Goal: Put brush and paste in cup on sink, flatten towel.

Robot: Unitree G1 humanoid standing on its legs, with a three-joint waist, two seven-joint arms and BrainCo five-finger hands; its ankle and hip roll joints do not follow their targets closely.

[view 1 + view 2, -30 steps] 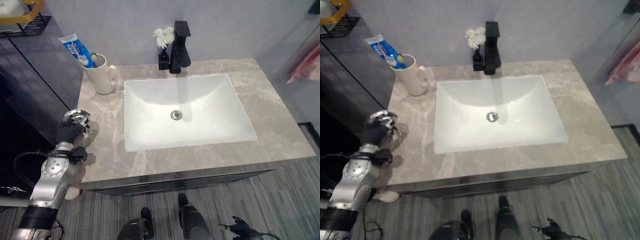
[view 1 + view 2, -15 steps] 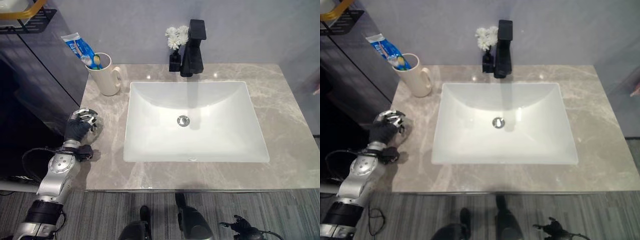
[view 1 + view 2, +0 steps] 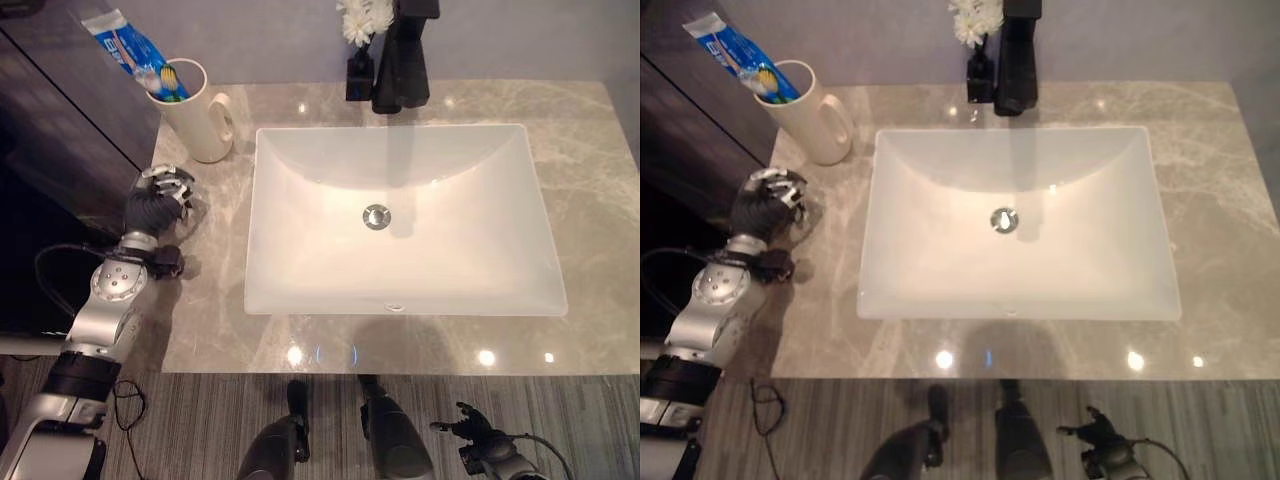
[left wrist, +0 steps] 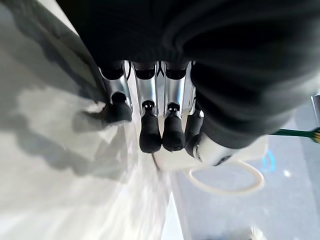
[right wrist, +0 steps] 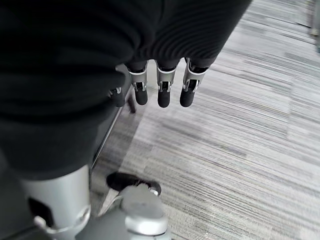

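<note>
The left hand (image 3: 157,203) rested at the counter's left edge, just below the cup, its fingers (image 4: 150,135) relaxed and loosely bent, holding nothing. The right hand (image 5: 159,87) hung low beside the robot, above the striped floor (image 5: 250,150), fingers slack and likewise empty.

The cup (image 3: 192,112), a cream mug with a handle on the sink-facing side, stood upright at the back left corner of the marble counter (image 3: 590,180). Inside it leaned the paste (image 3: 128,48), a blue-and-white tube whose upper end projected well past the rim, and the brush (image 3: 170,82), of which the bristled head and part of the green handle were visible above the rim. Both items thus appeared already stowed. A white basin (image 3: 400,290) occupied the counter's centre, with a black faucet (image 3: 405,55) and a small vase of white flowers (image 3: 362,40) behind it.

No towel could be seen on the counter.

Handling notes, as judged from appearance: the mug was probably ceramic, rigid, fairly heavy and breakable, with a smooth glaze likely to slip; the handle or the body below the rim offered the safest hold. The tube would be light and yielding, best pinched near its flat crimped end. The brush would be light and stiff, best taken by its slender handle.
</note>
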